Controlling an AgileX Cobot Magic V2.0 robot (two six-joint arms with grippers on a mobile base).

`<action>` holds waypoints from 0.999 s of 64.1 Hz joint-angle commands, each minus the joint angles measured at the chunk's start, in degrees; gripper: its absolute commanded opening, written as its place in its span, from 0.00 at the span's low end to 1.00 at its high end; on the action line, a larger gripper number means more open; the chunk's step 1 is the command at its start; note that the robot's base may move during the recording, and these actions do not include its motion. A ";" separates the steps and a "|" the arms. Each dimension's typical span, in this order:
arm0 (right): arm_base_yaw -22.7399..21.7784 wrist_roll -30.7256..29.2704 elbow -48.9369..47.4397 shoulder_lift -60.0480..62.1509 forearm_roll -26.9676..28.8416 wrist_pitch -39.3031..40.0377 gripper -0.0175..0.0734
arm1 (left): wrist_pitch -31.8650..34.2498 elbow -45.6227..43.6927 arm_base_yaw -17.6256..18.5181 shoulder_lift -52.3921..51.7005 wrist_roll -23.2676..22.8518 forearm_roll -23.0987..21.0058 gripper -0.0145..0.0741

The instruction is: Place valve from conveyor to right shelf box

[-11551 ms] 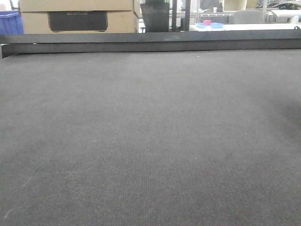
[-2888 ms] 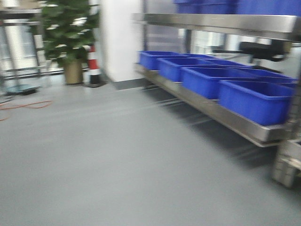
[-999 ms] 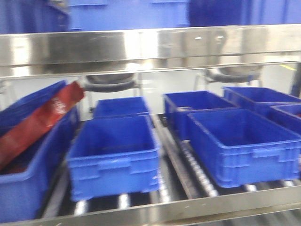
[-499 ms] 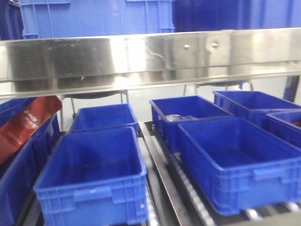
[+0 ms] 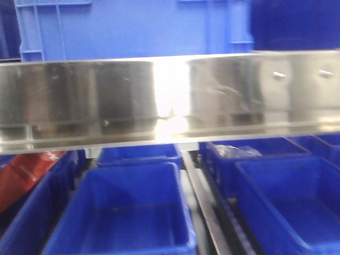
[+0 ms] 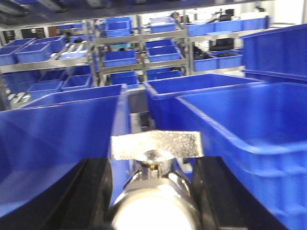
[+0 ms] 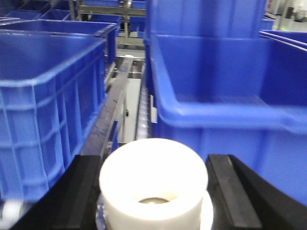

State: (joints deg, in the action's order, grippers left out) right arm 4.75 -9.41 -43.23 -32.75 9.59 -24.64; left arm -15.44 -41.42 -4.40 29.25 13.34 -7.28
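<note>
The valve (image 6: pixel 156 191), shiny silver with a flat lever (image 6: pixel 156 145) on top, sits between the black fingers of my left gripper (image 6: pixel 153 165), which is shut on it. It hangs in front of the gap between two blue shelf boxes, one on the left (image 6: pixel 53 129) and one on the right (image 6: pixel 249 124). My right gripper (image 7: pixel 153 163) is shut on a white cylindrical part (image 7: pixel 153 184), low between two blue boxes (image 7: pixel 43 86) (image 7: pixel 225 81). The conveyor is out of view. No gripper shows in the front view.
A steel shelf beam (image 5: pixel 170 98) crosses the front view close up, with blue boxes above. Below it stand open blue boxes, left (image 5: pixel 122 212) and right (image 5: pixel 297 202), split by a roller rail (image 5: pixel 204 212). A red bag (image 5: pixel 21 175) lies in the far-left box.
The front view went from the belt, past the floor, to the shelf. Over the last second it has closed in: the steel beam and boxes look larger and sit lower.
</note>
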 commanded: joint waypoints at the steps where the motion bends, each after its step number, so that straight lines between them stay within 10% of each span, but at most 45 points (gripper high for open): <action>1: -0.06 -0.14 -1.02 0.38 0.04 4.55 0.02 | 3.21 -0.84 0.32 -0.40 -0.27 -0.59 0.04; 64: -0.06 -0.14 -1.02 0.38 0.04 4.55 0.02 | 3.21 -0.84 0.32 -0.40 -0.27 -0.59 0.04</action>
State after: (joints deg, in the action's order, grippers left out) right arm 4.75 -9.41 -43.23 -32.75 9.59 -24.64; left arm -15.44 -41.42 -4.40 29.25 13.34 -7.28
